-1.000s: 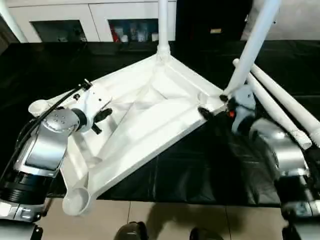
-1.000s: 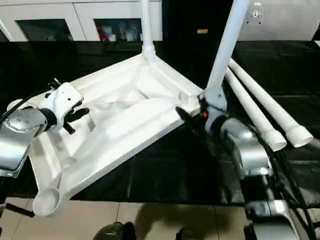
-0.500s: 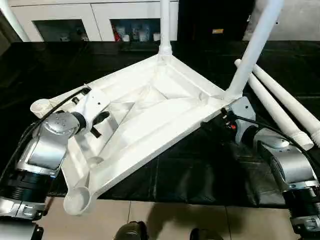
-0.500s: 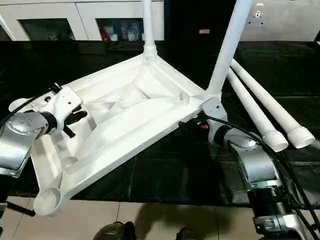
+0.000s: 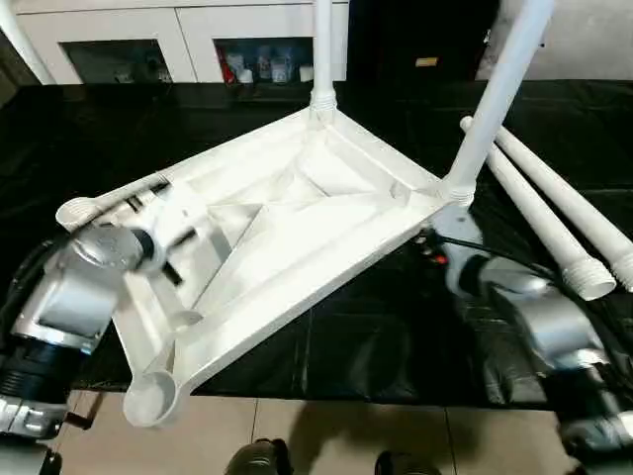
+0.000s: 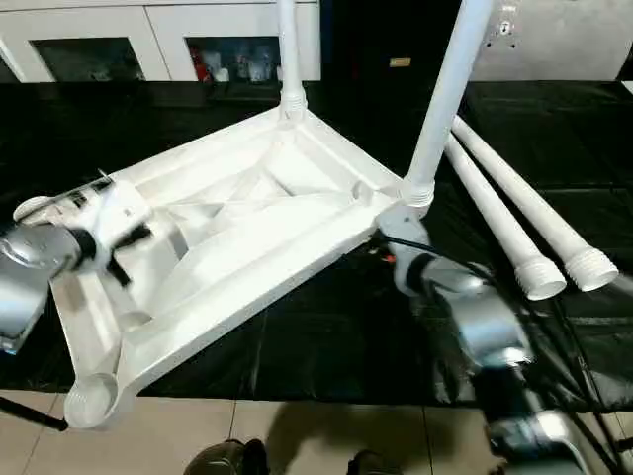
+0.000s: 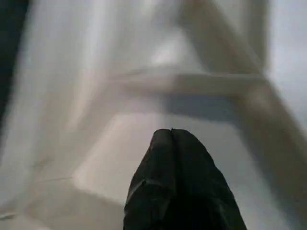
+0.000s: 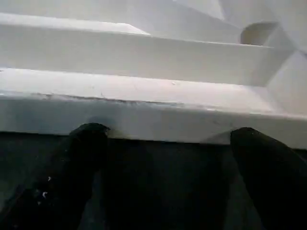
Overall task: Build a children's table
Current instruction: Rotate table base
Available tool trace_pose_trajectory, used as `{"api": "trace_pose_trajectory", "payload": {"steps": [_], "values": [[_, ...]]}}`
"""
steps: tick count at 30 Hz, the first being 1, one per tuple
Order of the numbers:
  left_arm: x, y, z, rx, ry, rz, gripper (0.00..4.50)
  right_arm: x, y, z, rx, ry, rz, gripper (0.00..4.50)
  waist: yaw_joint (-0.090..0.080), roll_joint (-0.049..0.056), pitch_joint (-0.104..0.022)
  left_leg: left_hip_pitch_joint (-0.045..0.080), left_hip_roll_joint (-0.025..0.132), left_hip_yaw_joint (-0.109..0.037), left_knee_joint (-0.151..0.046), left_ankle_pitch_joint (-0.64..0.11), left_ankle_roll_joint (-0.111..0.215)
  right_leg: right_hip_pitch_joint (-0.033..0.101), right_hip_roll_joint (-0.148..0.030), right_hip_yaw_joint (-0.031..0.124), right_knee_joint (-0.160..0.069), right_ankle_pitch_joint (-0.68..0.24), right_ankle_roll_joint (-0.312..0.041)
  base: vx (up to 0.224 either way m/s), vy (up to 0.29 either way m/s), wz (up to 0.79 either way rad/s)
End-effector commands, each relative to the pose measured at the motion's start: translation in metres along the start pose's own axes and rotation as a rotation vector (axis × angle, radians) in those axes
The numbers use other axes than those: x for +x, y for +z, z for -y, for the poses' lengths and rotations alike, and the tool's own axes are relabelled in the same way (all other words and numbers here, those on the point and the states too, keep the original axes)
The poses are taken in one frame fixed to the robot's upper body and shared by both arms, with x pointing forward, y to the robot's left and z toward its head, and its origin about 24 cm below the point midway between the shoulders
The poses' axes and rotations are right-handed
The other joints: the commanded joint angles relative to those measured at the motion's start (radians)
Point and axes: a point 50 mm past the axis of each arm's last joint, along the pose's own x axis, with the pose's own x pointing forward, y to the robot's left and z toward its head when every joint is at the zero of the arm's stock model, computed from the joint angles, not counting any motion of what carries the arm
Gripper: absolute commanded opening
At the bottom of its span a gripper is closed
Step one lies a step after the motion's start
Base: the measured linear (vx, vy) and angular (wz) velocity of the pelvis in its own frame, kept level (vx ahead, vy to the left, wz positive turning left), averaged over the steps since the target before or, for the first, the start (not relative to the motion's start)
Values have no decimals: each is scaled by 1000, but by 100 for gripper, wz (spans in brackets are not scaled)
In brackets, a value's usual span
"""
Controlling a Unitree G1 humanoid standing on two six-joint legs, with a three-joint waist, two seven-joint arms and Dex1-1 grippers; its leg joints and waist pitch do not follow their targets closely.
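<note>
A: Where is the small all-white plastic children's table (image 5: 297, 237)?

B: Upside down on the large black-covered worktable (image 5: 396, 327), ribbed underside up, its near corner overhanging the tiled floor (image 5: 326, 440) at about seven o'clock.

A: Count the legs.

B: Four long tapered white tube legs. Two stand upright in corner sockets: one (image 5: 322, 49) at twelve o'clock, one (image 5: 499, 89) at two o'clock. Two more loose legs (image 6: 514, 213) lie side by side on the black cover at three o'clock, threaded ends toward the robot. Two round sockets are open: one (image 5: 150, 399) at seven o'clock, one (image 5: 77, 211) at nine.

A: And the grippers?

B: The left gripper (image 7: 171, 136) has its two black fingers pressed together, holding nothing. Its wrist view shows the tips over the white ribs; the head views blur that hand near the nine o'clock rim. The right gripper (image 8: 168, 139) is spread wide. Its wrist view shows both fingers (image 8: 88, 143) at the table's outer edge, one seemingly touching it, which the head views do not resolve; there it sits below the two o'clock corner.

A: Anything else?

B: White cabinets (image 5: 188, 40) with glass doors at twelve o'clock.
</note>
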Motion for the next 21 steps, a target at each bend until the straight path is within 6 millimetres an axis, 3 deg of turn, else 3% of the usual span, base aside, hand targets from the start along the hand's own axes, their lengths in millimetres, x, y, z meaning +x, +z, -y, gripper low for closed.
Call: {"api": "trace_pose_trajectory", "payload": {"steps": [1,2,10,14,17,21], "values": [[-1,-2,5,28,-49,-19,6,7,1,-3,-7,2,-4,450,-2,-3,-77,35,59,-30,-68,-180,25,40,-78,45,-65,-124,-236,0,0,0],[1,-5,13,52,-112,-33,6,15,0,-5,1,-3,-9,450,-4,-9,-77,33,58,-29,-69,-173,26,42,-78,44,-65,-113,-240,0,0,0],[0,9,49,75,-413,103,6,34,8,-9,30,-10,1,450,-25,-9,-68,35,60,-30,-75,-239,9,43,-83,46,-71,-205,-245,0,0,0],[1,30,68,56,-536,244,6,39,13,-9,46,-18,19,450,-28,-9,-71,36,58,-26,-73,-225,6,44,-81,49,-69,-191,-244,0,0,0],[9,43,74,65,-550,293,6,41,14,-9,38,-17,25,450,-28,-12,-74,35,57,-24,-69,-195,21,47,-79,48,-67,-157,-250,0,0,0],[32,69,67,10,-409,385,6,40,15,-4,22,-31,30,450,-28,-15,-78,32,50,-18,-62,-155,43,50,-73,46,-67,-110,-251,0,0,0]]}}
